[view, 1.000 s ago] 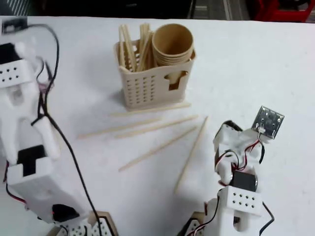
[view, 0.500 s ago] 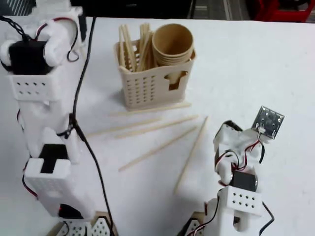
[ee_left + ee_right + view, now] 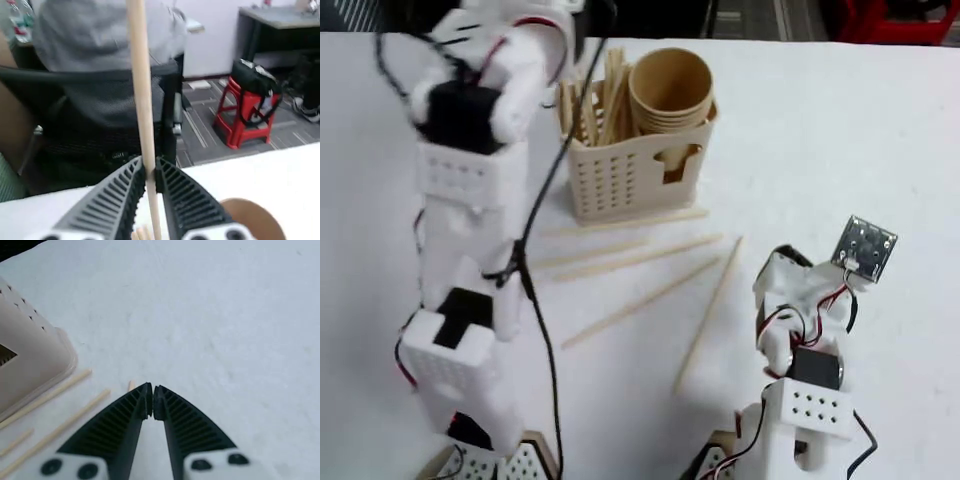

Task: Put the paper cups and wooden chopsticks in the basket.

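Note:
A beige slotted basket (image 3: 620, 175) at the table's back holds stacked paper cups (image 3: 670, 90) and several upright wooden chopsticks (image 3: 585, 95). Several loose chopsticks (image 3: 640, 257) lie on the table in front of it. My left arm (image 3: 470, 150) stretches up beside the basket's left side. Its gripper (image 3: 149, 170) is shut on one upright chopstick (image 3: 140, 75), with a cup rim (image 3: 245, 215) just below. My right gripper (image 3: 151, 400) is shut on nothing, low over the table near the basket corner (image 3: 25, 355) and loose chopsticks (image 3: 50, 392).
The right arm (image 3: 810, 330) is folded at the front right of the white table (image 3: 820, 150). A black cable (image 3: 535, 280) trails along the left arm. Behind the table are a chair and a red stool (image 3: 245, 120).
The left arm has swung from the table's left edge up and rightward to the basket's left side. The right arm and the loose chopsticks have kept still.

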{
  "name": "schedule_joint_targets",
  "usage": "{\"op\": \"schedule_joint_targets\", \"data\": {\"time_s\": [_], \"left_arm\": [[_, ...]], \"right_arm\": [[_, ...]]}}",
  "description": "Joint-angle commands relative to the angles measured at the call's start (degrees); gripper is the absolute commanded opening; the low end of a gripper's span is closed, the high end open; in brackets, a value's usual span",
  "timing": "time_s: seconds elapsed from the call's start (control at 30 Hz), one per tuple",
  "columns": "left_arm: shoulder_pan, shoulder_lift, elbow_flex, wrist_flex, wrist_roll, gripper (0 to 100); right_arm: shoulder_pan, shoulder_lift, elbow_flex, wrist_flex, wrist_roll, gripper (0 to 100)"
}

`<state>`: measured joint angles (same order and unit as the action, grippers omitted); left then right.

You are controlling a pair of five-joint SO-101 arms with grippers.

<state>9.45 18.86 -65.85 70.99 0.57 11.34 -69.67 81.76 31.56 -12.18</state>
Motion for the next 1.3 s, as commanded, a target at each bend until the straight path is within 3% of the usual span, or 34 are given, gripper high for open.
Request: {"op": "schedule_joint_targets", "data": {"time_s": [0.0,0.17,0.4,0.63,0.77,0.9,1.0,1.17,1.27], "left_arm": [[1.2,1.4,1.3,-1.1,0.2,4],[1.0,1.9,0.8,2.3,0.3,17],[0.7,1.9,-7.8,10.8,0.1,16],[0.7,2.0,-26.8,32.1,0.1,16],[-4.4,1.2,-28.2,31.6,-4.0,11],[-6.7,-1.8,-27.3,31.7,-13.5,3],[-6.5,-7.3,-24.1,31.7,-16.7,3],[-6.4,-21.2,-7.3,31.6,-16.9,9],[-6.8,-30.5,6.7,31.5,-17.1,9]], "right_arm": [[-0.1,-0.8,-0.7,-1.2,-0.5,1.8],[-0.1,-0.8,-0.7,-1.2,-0.5,1.8],[-0.1,-0.8,-0.7,-1.2,-0.5,1.8],[0.0,-0.8,-0.7,-1.2,-0.5,1.8],[-0.1,-0.8,-1.0,-1.2,-0.5,1.8],[0.0,-0.3,-3.3,0.5,-0.5,1.8],[-0.6,-0.2,-8.1,7.1,-0.5,1.8],[-6.3,1.2,-19.9,20.7,-0.5,1.8],[-10.5,4.5,-24.0,22.8,-0.5,1.8]]}}
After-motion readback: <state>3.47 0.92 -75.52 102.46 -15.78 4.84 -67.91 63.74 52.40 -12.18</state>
